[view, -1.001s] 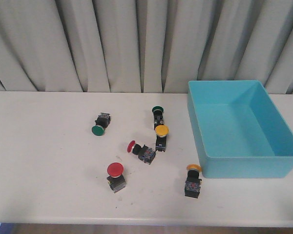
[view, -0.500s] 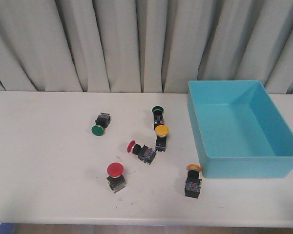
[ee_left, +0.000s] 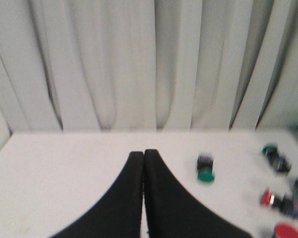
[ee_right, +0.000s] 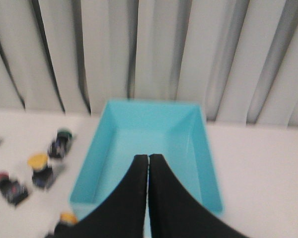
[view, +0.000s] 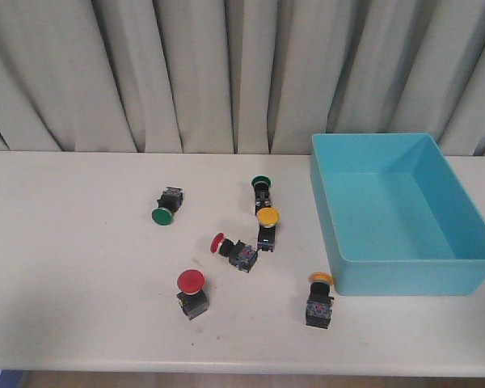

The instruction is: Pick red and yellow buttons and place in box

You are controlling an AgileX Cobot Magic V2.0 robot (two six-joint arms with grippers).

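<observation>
Pale pleated curtains (view: 186,73) hung behind a cream tabletop (view: 73,267). The box (view: 469,279), a turquoise bin, sat at the right side of it with nothing inside. Left of the box lay the scattered buttons. One yellow button (view: 267,218) rested near the middle, just in front of a green button (view: 261,184). A second yellow button (view: 320,299) sat touching or almost touching the box's near left corner. One red button (view: 231,247) lay on its side just left of the first yellow one, and another red button (view: 191,289) stood upright nearer the front edge. A second green button (view: 165,208) lay farther left. The left gripper (ee_left: 143,154) had its fingers pressed together, holding nothing. The right gripper (ee_right: 148,159) also had its fingers closed and empty, with the box beyond them
</observation>
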